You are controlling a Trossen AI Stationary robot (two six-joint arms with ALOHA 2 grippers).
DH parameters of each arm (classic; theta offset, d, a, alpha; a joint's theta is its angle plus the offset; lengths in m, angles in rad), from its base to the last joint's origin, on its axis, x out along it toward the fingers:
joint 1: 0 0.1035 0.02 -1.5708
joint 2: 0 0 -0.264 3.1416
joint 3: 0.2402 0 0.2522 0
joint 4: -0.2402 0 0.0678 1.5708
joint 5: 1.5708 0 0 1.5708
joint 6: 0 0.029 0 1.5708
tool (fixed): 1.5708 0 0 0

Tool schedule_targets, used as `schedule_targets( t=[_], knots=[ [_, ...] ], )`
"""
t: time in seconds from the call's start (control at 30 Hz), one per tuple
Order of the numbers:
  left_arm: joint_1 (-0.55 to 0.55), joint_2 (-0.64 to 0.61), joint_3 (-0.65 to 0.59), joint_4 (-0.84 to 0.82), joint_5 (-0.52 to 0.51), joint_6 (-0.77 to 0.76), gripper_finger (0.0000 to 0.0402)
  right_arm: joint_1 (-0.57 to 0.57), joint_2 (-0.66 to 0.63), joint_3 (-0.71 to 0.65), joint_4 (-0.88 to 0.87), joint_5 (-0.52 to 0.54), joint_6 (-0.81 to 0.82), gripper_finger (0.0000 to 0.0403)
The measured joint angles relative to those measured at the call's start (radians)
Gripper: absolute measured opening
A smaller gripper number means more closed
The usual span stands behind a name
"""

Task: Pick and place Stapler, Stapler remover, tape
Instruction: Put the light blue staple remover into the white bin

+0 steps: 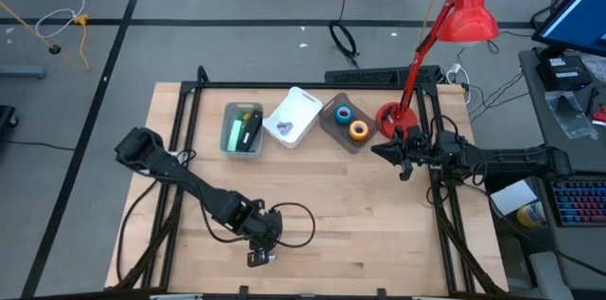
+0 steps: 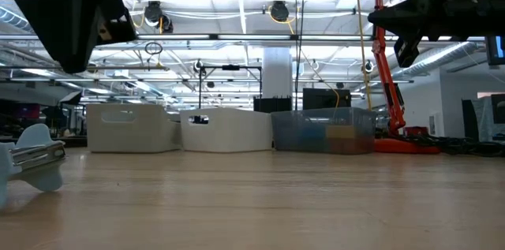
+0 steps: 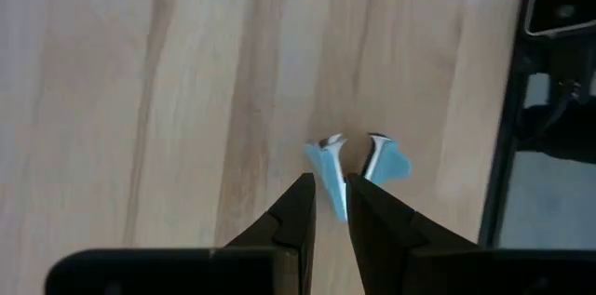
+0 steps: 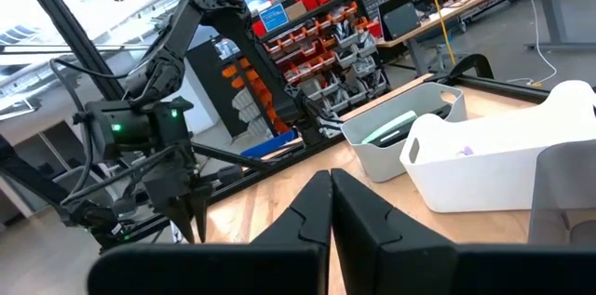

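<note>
- While my left gripper hangs low over the near part of the wooden surface, its two dark fingers stand nearly together, with only a narrow gap between them.
- Just past my left fingertips lies the stapler remover, pale blue with two bright metal claws; one blue wing reaches into the gap between the tips, but I cannot tell whether I actually grip it.
- From table height the same stapler remover appears to rest on the surface, directly beneath my left arm.
- My right gripper is closed tight on nothing and is held up in the air, well apart from the left one, over the far right side of the surface beside the base of a red desk lamp.
- Far ahead of my left gripper, in a row along the back of the surface, stand three containers.
- A grey bin holds a green and black object that I cannot identify for certain.
- Next to it, a white bin has a small pale thing inside.
- Nearest my right gripper, a clear bin holds the tape: a blue roll and an orange roll, side by side.
</note>
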Motion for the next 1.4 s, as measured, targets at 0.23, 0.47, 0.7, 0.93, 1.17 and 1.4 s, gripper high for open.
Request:
schedule_targets(
  t=[0.23, 0.47, 0.7, 0.93, 1.17, 1.4],
  knots=[
    [-0.004, 0.000, 0.000, -0.010, -0.015, -0.008, 0.0068, 0.000, 0.000, 0.000, 0.000, 0.000, -0.003, 0.0001],
    [-0.003, 0.000, 0.000, -0.014, -0.012, -0.046, 0.0078, 0.000, 0.000, 0.000, 0.000, 0.000, -0.004, 0.0001],
    [-0.004, 0.000, 0.000, -0.013, -0.031, -0.077, 0.0159, 0.000, 0.000, 0.000, 0.000, 0.000, -0.010, 0.0001],
    [-0.032, 0.009, -0.011, 0.021, -0.024, -0.070, 0.0201, 0.000, 0.000, 0.000, 0.000, 0.000, -0.010, 0.0001],
    [-0.047, 0.034, -0.047, 0.043, -0.022, -0.074, 0.0193, 0.000, 0.000, 0.000, 0.000, 0.000, -0.018, 0.0001],
    [-0.037, 0.065, -0.072, 0.097, -0.025, -0.077, 0.0182, 0.000, 0.000, 0.000, 0.000, -0.001, -0.018, 0.0001]
  ],
)
